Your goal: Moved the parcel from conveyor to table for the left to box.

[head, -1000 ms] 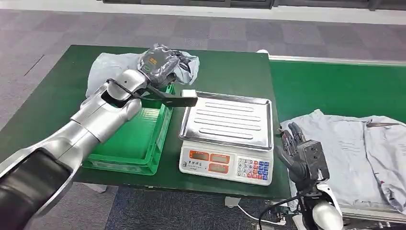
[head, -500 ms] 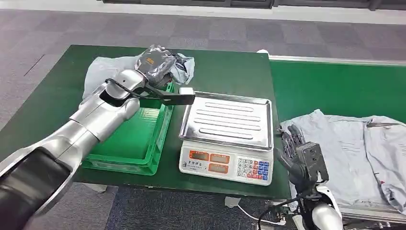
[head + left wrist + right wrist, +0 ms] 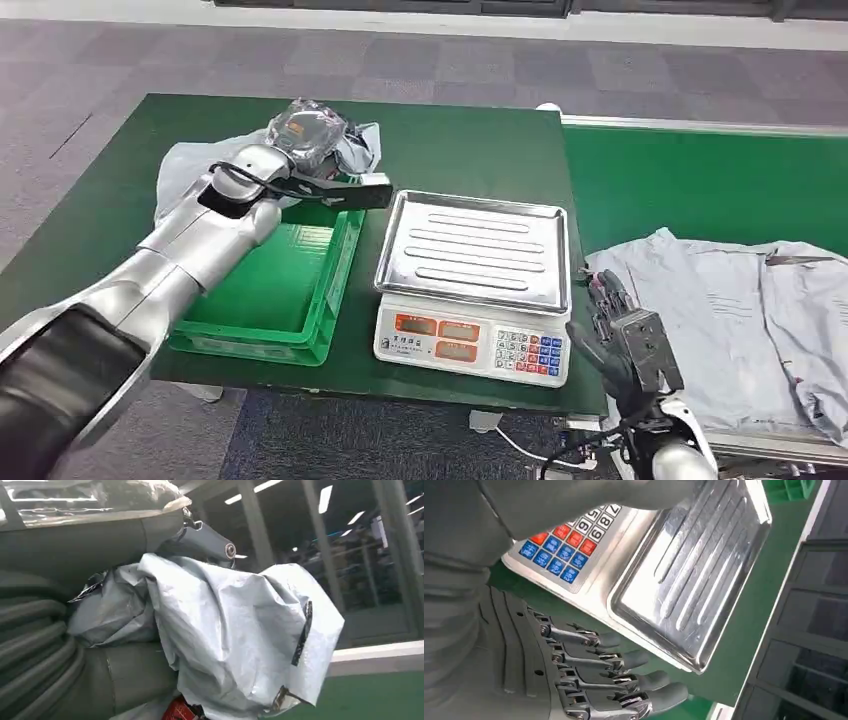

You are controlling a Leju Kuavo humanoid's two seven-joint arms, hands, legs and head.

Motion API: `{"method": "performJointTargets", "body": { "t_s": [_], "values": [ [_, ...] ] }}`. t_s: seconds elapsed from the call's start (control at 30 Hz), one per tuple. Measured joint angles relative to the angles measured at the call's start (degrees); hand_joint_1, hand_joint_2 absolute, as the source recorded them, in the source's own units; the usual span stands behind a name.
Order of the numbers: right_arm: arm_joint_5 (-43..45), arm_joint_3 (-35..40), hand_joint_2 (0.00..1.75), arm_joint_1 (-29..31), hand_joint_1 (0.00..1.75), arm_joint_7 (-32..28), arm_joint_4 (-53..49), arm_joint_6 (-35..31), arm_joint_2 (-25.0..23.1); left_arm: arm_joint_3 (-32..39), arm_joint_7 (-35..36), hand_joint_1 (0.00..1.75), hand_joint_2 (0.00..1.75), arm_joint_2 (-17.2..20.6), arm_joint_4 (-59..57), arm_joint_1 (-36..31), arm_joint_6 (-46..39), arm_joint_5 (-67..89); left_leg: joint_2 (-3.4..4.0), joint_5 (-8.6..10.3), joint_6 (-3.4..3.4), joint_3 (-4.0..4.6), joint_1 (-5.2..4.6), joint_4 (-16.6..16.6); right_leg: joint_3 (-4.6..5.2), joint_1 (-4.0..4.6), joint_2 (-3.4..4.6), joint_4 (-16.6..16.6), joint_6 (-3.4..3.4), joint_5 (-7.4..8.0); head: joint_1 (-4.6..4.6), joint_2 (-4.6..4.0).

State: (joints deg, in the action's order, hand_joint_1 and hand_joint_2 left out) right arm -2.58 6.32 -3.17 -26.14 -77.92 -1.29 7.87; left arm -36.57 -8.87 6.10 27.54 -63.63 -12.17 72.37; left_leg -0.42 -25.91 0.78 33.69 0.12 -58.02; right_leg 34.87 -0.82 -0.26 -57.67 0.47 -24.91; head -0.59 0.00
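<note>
One parcel (image 3: 305,135), a crumpled grey poly mailer, is held by the left robot hand (image 3: 300,160) above the far end of the green crate (image 3: 270,290) on the table (image 3: 470,150). In the left wrist view the film bunches between thick grey fingers (image 3: 210,537), with loose folds hanging free below the grasp and a dark strip on the outer fold.

Handling judgement: the parcel looks light, soft and slack, with smooth glossy film that is likely slippery. A hold on the bulkier middle, where the contents give body, appears sounder than one on the loose edges, which would probably slide or stretch. Nothing suggests fragile contents, though these cannot be seen.

The right robot hand (image 3: 625,335) is empty, fingers extended and apart, near the table's front corner beside the scale (image 3: 470,340). The scale carries a ribbed stainless steel tray (image 3: 475,245), rigid and reflective, above a white keypad body. More grey mailers (image 3: 730,310) lie flat on the green conveyor (image 3: 700,180).
</note>
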Motion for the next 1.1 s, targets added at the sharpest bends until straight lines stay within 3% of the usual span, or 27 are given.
{"method": "performJointTargets", "body": {
  "t_s": [1.1],
  "values": [
    [-1.49, -1.16, 1.75, -0.2, 0.0, 0.79, -1.22, 2.49, -1.38, 9.11, 2.73, 1.75, 1.75, 3.89, -5.2, 4.62, -4.79, -1.73, 0.01, 0.01, 0.0, 0.04, 0.01, 0.0, 0.03, 0.01, 0.02, 0.0, 0.0, 0.0, -0.02, 0.0]
  ]
}}
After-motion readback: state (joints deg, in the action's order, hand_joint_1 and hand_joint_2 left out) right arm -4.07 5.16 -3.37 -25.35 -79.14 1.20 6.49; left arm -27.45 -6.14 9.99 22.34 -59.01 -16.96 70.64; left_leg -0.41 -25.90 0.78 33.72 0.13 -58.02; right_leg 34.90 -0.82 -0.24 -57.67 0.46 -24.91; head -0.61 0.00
